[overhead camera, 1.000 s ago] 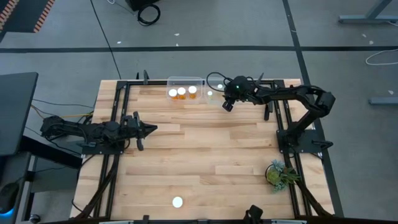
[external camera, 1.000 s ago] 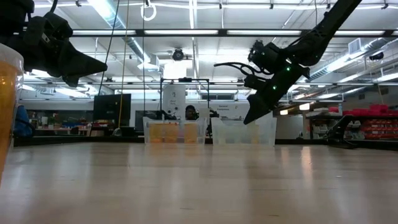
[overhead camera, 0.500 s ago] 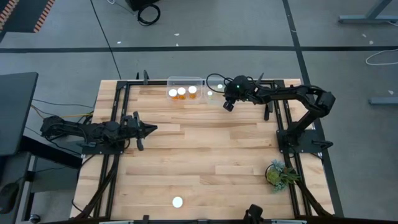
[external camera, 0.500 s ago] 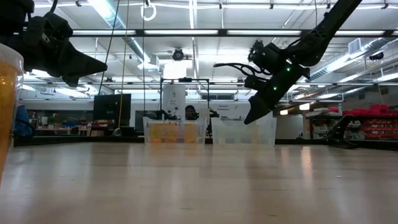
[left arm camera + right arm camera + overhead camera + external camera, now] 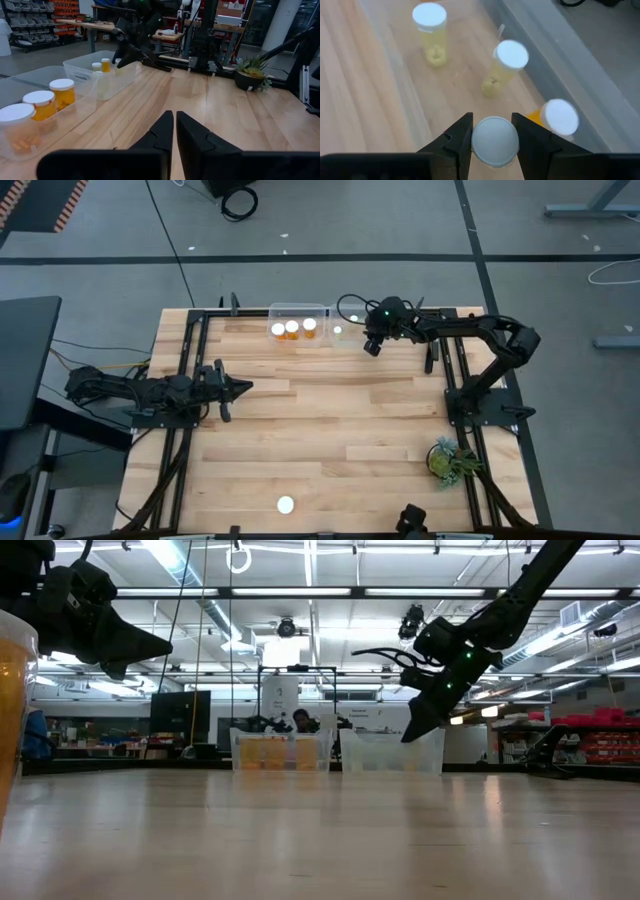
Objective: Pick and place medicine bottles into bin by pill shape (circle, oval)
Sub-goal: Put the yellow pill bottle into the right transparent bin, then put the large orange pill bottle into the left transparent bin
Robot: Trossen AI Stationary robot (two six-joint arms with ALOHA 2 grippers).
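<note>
From above, the right tool [image 5: 371, 347] hangs at the far edge of the worktop [image 5: 330, 430], over the right-hand clear bin [image 5: 345, 330]. The left-hand bin [image 5: 298, 326] beside it already holds three white-capped bottles [image 5: 292, 329]. One lone bottle [image 5: 286, 504] stands at the near edge, well apart from everything. The left tool [image 5: 243, 387] waits over the left side, and a green plant [image 5: 447, 460] sits at the near right.

Level with the worktop, the right tool [image 5: 411, 730] is tilted down above the right-hand bin [image 5: 392, 752]; an amber bottle [image 5: 12, 710] looms at the near left.

In the left wrist view, the left tool [image 5: 174, 120] has its fingers pressed together on nothing, with bottles in both bins beyond.

In the right wrist view, the right tool [image 5: 492, 131] is pinching a white-capped bottle [image 5: 494, 141] over the bin floor, where three more bottles [image 5: 503, 67] stand.

By my reckoning the sorting is nearly finished: this bottle needs setting down, and the lone one remains.
</note>
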